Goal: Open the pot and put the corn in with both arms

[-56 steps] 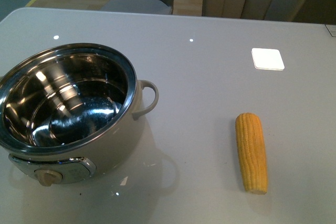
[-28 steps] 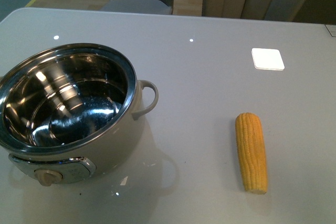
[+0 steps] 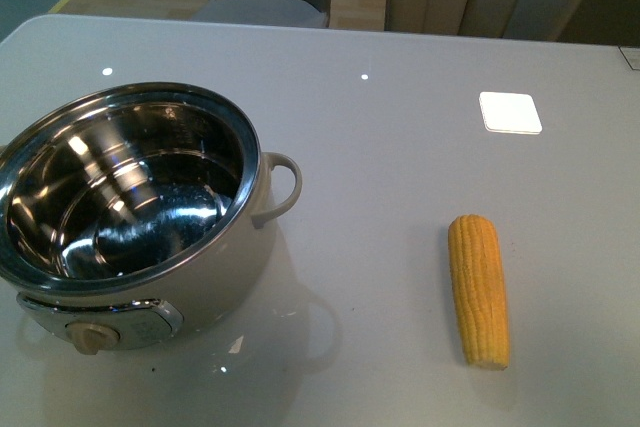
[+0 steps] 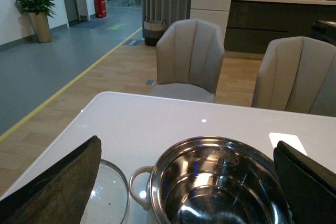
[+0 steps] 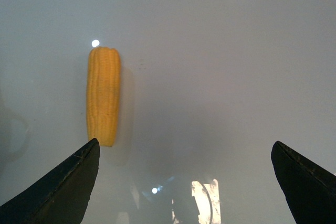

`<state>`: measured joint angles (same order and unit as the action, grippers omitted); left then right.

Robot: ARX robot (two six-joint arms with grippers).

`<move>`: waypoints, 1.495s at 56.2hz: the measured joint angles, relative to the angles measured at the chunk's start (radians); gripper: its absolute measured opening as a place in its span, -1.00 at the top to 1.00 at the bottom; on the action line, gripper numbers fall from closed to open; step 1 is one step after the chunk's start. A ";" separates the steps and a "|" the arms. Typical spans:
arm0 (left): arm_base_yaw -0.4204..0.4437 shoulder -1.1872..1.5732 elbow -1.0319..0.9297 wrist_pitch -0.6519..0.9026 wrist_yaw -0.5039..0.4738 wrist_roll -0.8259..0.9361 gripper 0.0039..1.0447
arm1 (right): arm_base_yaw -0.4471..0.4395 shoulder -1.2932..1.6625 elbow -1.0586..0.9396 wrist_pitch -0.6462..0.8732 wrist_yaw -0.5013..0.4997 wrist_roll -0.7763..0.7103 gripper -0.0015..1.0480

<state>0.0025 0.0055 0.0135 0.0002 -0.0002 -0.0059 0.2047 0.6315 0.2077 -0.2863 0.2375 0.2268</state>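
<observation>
The cream-white pot (image 3: pixel 130 217) stands uncovered at the table's near left, its steel inside empty, loop handle (image 3: pixel 280 189) toward the corn. Its glass lid (image 4: pixel 107 195) lies flat on the table beside the pot in the left wrist view. My left gripper (image 4: pixel 186 187) is held level and open, short of the pot (image 4: pixel 220 182), fingers wide at either side. The yellow corn (image 3: pixel 478 289) lies on the table at the near right. My right gripper (image 5: pixel 186 182) is open above bare table, with the corn (image 5: pixel 103 95) still well ahead of and below the fingers. Neither arm shows in the front view.
A white square pad (image 3: pixel 510 112) lies on the grey table (image 3: pixel 400 177) at the back right. Two beige chairs (image 4: pixel 191 59) stand beyond the far edge.
</observation>
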 joint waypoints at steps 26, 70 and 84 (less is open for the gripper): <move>0.000 0.000 0.000 0.000 0.000 0.000 -0.87 | 0.162 0.843 0.142 0.511 0.002 0.079 -0.83; 0.000 0.000 0.000 0.000 0.000 0.000 -0.87 | 0.188 1.452 0.425 0.721 -0.001 0.030 -0.83; 0.000 0.000 0.000 0.000 0.000 0.000 -0.87 | 0.169 1.553 0.497 0.721 -0.002 0.007 -0.83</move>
<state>0.0025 0.0055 0.0135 0.0002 -0.0002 -0.0059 0.3740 2.1841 0.7048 0.4347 0.2356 0.2340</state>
